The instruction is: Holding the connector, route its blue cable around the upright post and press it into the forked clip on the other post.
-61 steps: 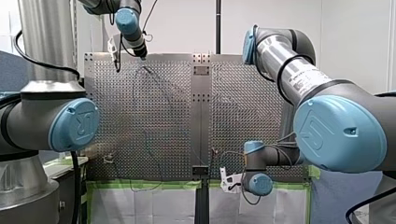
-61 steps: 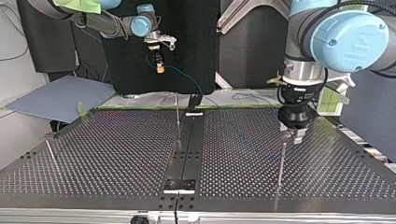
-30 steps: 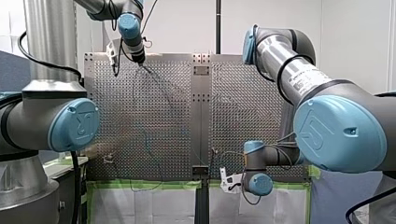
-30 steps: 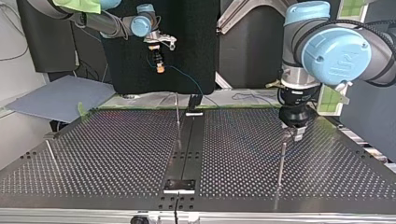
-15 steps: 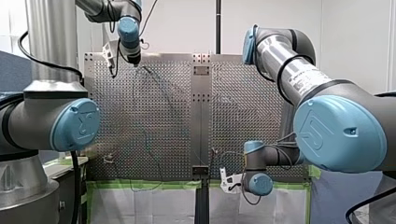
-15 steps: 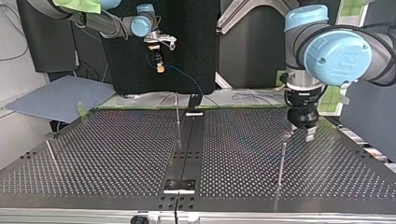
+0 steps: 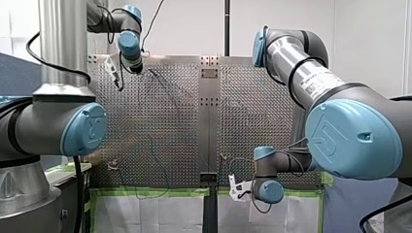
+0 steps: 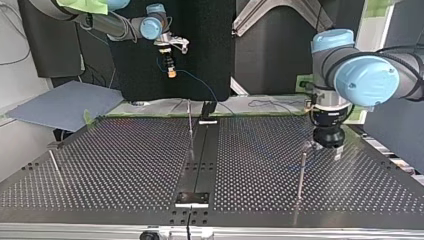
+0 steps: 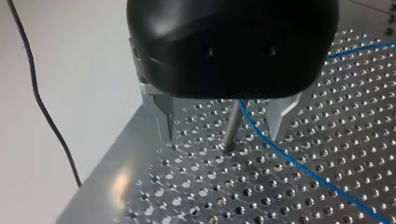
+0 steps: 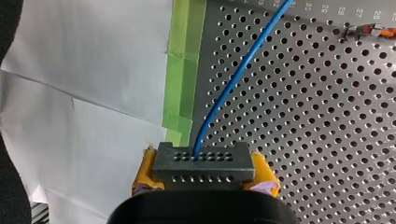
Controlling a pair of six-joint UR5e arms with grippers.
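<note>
In the right wrist view my right gripper has its yellow pads shut on the grey connector. The blue cable leaves the connector over the perforated plate. In the top view that gripper hangs high above the table's far edge. My left gripper is open, its metal fingers standing on either side of an upright post without touching it. The cable runs past that post; the post's top is hidden behind the gripper body. In the top view my left gripper stands just beside that post.
Two more thin posts stand on the perforated table: one by the centre rail, one at the top view's left. Green tape and white paper border the plate. A small orange-tipped part sits ahead of my right gripper.
My left arm has swung toward the top view's right and a little nearer the camera, its gripper shifting off the post's top. My right arm with the connector has not moved.
</note>
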